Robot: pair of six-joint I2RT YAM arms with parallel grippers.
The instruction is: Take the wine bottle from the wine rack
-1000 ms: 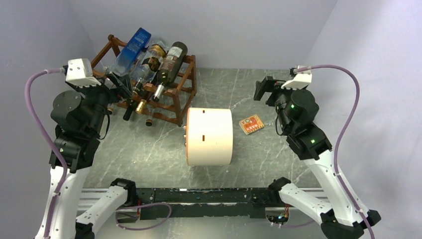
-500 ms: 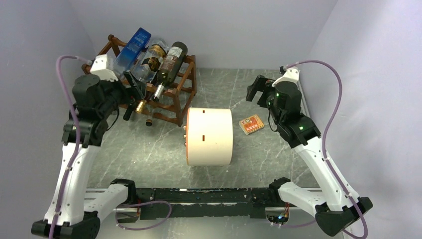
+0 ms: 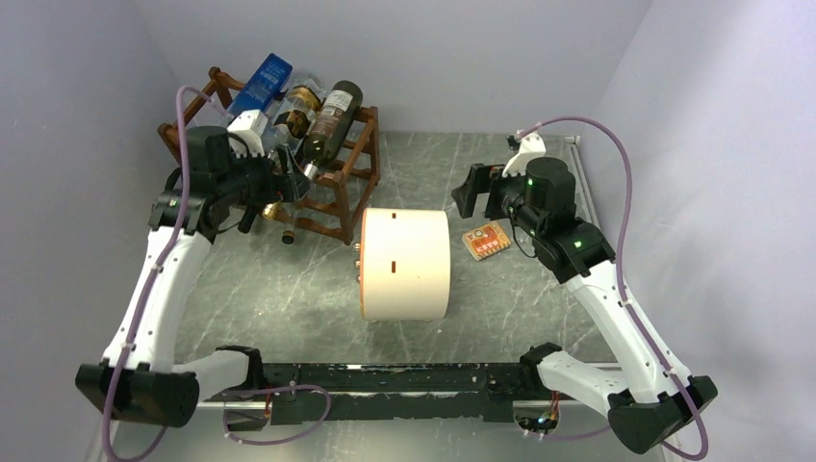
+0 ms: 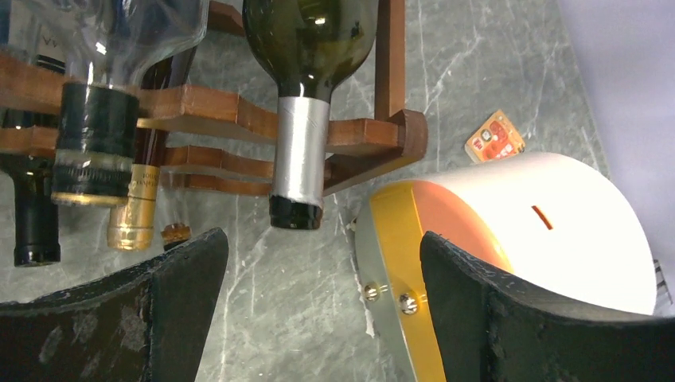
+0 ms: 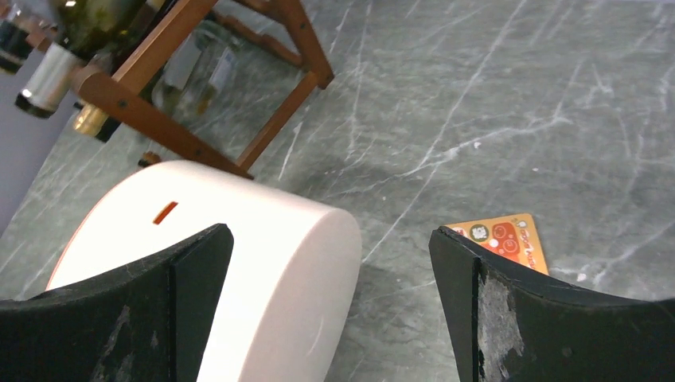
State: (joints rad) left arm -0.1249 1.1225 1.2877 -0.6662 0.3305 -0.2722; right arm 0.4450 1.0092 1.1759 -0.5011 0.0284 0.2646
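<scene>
The reddish-brown wine rack [image 3: 344, 183] stands at the back left with several bottles lying in it. A dark green wine bottle [image 3: 333, 117] with a silver foil neck lies on the top tier at the right end. In the left wrist view its neck [image 4: 300, 151] points at me over the rack's rail [image 4: 208, 109]. My left gripper [image 3: 282, 181] is open and empty just in front of the bottle necks, touching none [image 4: 322, 318]. My right gripper [image 3: 469, 195] is open and empty, above the table right of the cream cylinder [image 5: 330, 310].
A cream cylinder [image 3: 404, 265] with an orange end lies on its side mid-table, close to the rack's front right post. An orange card [image 3: 484, 241] lies flat to its right. A clear bottle [image 4: 95, 127], a gold-foil one [image 4: 134, 216] and a dark one [image 4: 36, 227] share the rack.
My left arm has reached forward and to the right, bringing its gripper up to the bottle necks. My right arm has swung left and lower, toward the cylinder and card.
</scene>
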